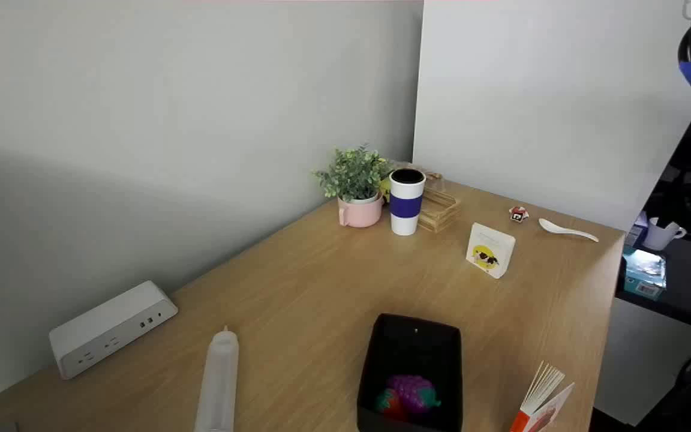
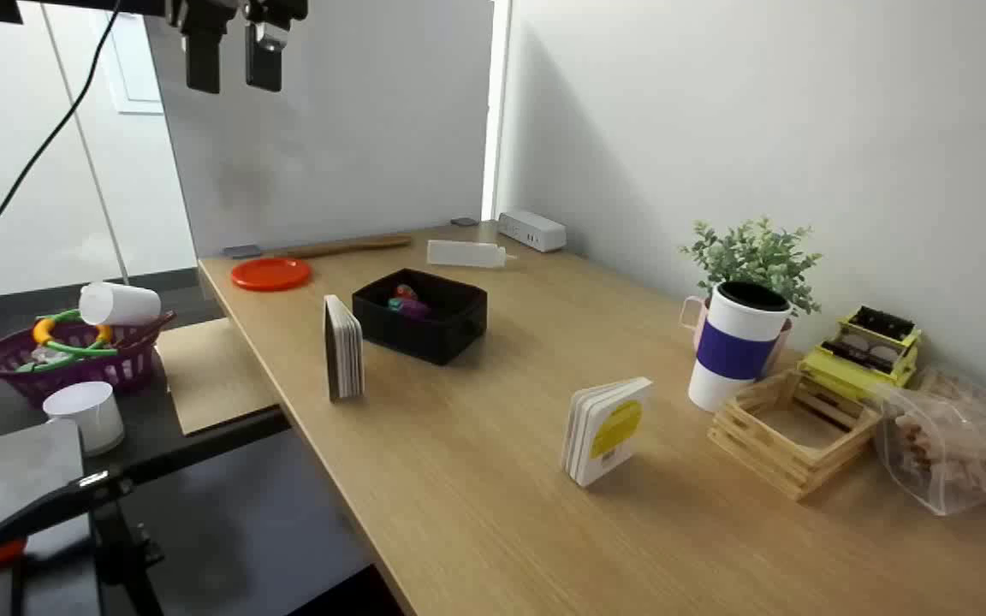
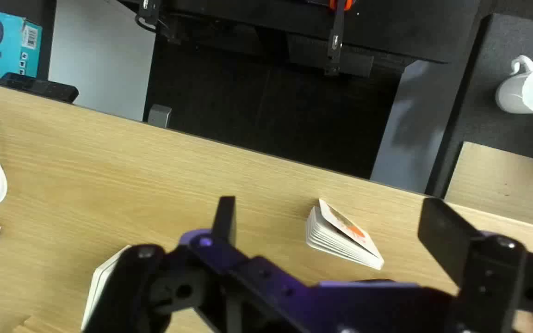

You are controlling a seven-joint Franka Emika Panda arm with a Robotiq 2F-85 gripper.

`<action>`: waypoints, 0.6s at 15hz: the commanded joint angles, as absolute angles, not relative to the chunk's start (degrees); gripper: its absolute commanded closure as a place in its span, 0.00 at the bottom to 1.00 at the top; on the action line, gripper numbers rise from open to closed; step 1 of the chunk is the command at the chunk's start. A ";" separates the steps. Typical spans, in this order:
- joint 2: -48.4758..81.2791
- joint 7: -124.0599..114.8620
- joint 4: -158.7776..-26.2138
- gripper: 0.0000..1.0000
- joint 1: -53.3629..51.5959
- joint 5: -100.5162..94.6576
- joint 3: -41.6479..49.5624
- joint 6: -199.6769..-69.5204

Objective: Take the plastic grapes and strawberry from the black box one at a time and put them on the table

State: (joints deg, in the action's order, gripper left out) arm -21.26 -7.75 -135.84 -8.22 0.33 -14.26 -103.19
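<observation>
The black box [image 1: 369, 360] stands on the light-brown table [image 1: 297, 300]; its outer wall also shows in an exterior view [image 2: 399, 334]. The magenta-purple plastic grapes [image 1: 412, 391] and the red strawberry [image 1: 388, 405] lie side by side in one end of the box. The grapes [image 2: 412, 308] and strawberry [image 2: 405, 292] also show over the rim in an exterior view. My gripper [image 2: 233, 73] is high above the table, apart from the box. In the wrist view my gripper [image 3: 329, 217] is wide open with nothing between its fingers. The grapes and strawberry are out of sight there.
A small standing book [image 2: 344, 349] is near the box by the table edge. Another book [image 2: 606, 430], a tall cup [image 2: 737, 342], a wooden crate [image 2: 788, 436] and a plant [image 1: 354, 174] stand farther along. A clear bottle [image 1: 218, 384], white socket device [image 1: 111, 330] and red plate [image 2: 270, 274] lie around.
</observation>
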 commanded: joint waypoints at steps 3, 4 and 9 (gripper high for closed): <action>-21.16 -8.00 -135.76 0.00 -9.04 0.07 -13.53 -103.11; -21.16 -8.00 -135.76 0.00 -9.04 0.07 -13.53 -103.12; -18.07 -6.48 -133.96 0.00 -8.77 -1.36 -13.47 -105.75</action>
State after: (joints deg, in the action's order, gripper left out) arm -21.15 -7.68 -135.83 -8.24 0.30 -14.15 -103.57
